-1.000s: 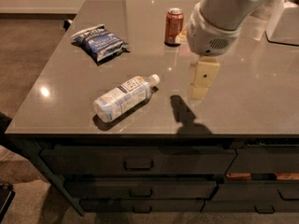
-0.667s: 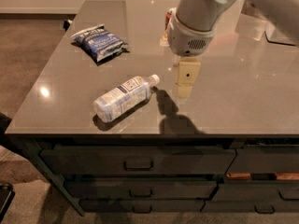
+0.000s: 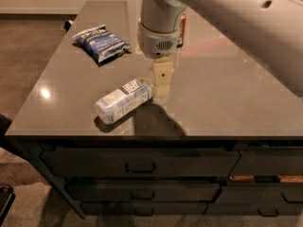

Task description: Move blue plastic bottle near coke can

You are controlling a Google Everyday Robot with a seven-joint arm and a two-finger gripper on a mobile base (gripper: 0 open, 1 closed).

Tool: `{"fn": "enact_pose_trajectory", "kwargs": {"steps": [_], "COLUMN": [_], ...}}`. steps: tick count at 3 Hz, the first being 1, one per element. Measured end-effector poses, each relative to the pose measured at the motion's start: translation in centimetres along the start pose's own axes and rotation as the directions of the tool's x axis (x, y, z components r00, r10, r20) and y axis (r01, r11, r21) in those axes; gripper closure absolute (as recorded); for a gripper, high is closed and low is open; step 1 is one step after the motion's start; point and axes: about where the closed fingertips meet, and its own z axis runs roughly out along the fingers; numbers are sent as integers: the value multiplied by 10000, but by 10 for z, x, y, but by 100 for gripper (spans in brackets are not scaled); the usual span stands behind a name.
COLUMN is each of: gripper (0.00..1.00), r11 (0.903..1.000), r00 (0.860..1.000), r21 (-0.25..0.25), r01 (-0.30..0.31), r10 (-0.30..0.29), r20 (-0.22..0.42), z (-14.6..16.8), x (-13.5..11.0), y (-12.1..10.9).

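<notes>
The blue plastic bottle (image 3: 123, 100) lies on its side on the grey countertop (image 3: 222, 98), its cap end pointing right and hidden behind my gripper. My gripper (image 3: 162, 84) hangs from the grey wrist just above and right of the bottle's cap end, some way above the counter. The coke can (image 3: 182, 30) stands at the back of the counter; only a red strip of it shows beside the wrist.
A crinkled blue chip bag (image 3: 100, 42) lies at the back left of the counter. Dark drawers (image 3: 139, 163) run below the front edge. My arm (image 3: 236, 27) crosses the upper right of the view.
My arm and gripper have moved left and down, from right of the bottle to over its cap end. The wrist now covers most of the coke can.
</notes>
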Motion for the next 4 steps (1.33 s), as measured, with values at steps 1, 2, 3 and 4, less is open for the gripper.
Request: {"fn": "enact_pose_trajectory", "kwargs": {"steps": [1, 2, 3, 4], "gripper": [0, 0, 20, 42], "r11": [9963, 9906, 9840, 9804], "r00": [9985, 9964, 9954, 9950], "r21": [-690, -1086, -1503, -1700], "r01": [514, 830, 954, 997], "r10": [-526, -842, -951, -975], "r20": [-146, -58, 89, 214], "z": [22, 36, 49, 55], "x": [-15, -27, -33, -35], "y": [-5, -2, -2, -3]}}
